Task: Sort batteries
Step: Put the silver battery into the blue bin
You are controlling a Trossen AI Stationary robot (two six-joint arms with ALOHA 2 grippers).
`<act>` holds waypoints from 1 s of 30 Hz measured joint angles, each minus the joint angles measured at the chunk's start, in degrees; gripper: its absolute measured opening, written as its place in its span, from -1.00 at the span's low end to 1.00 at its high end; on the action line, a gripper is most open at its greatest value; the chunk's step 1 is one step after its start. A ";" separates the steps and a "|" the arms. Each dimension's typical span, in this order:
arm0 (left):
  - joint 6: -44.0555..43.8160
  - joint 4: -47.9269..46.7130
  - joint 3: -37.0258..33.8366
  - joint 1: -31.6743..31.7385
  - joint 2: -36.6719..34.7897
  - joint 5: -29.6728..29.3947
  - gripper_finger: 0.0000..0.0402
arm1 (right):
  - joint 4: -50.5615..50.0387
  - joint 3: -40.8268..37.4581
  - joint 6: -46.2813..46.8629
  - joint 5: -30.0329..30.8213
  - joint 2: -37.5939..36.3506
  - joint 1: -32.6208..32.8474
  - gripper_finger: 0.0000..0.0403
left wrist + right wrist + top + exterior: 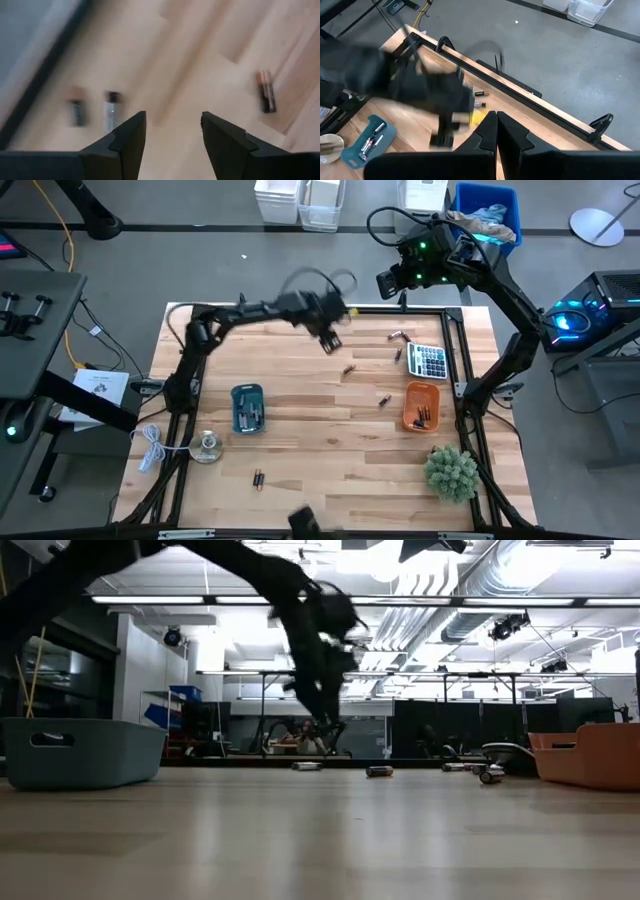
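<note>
Loose batteries lie on their sides on the wooden table: one [348, 368] near the middle, one [383, 400] beside the orange tray [421, 388], two [398, 336] by the far edge, two [258, 477] near the front. More lie in the orange tray and in the blue tray [247, 392]. My left gripper [332, 343] hangs open above the far middle of the table with nothing between its fingers [131, 137]; batteries [266, 90] [112, 110] show on the wood beneath. My right gripper [496, 125] is shut and raised over the far right corner.
A grey calculator [430, 360] lies at the far right and a green plant [450, 470] at the near right. A round white object [205, 446] and a white cable [150, 446] sit at the near left. A black frame [460, 370] rims the table.
</note>
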 joint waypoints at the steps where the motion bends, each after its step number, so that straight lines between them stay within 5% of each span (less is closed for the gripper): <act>1: 1.58 0.15 0.04 1.87 -0.77 0.60 -0.10 | -0.01 0.00 0.15 -0.01 0.00 0.00 -1.00; 8: 6.06 -0.90 -0.30 15.79 3.00 13.82 -0.10 | -0.35 0.00 2.63 -0.05 0.00 0.04 -1.00; 20: 9.57 1.30 -0.19 14.04 8.19 8.43 -0.10 | 0.08 0.00 8.06 1.20 0.00 0.04 -1.00; 30: 9.37 0.86 -0.11 13.52 10.31 9.87 -0.17 | 0.15 0.00 9.53 1.55 0.02 0.03 -1.00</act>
